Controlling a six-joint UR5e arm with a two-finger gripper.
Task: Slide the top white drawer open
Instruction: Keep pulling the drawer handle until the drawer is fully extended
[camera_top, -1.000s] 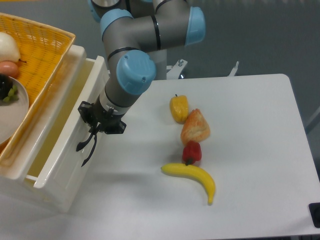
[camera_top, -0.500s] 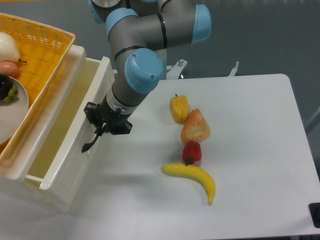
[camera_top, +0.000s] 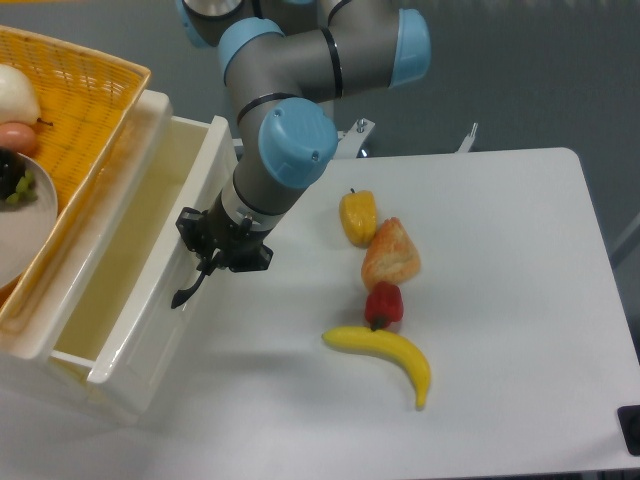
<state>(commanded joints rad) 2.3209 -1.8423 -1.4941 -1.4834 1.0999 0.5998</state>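
Observation:
The top white drawer stands pulled well out of the white cabinet at the left, and its pale inside shows. Its black curved handle sticks out from the front panel. My gripper hangs right at that panel, shut on the upper part of the handle. The wrist slants down from the upper right. The lower end of the handle shows below the fingers.
A yellow wicker basket with a white plate and food sits on the cabinet. On the white table lie a yellow pepper, a bread-like piece, a red pepper and a banana.
The gripper has moved right with the handle, and the drawer has slid further out of the cabinet. The items on the table have not moved.

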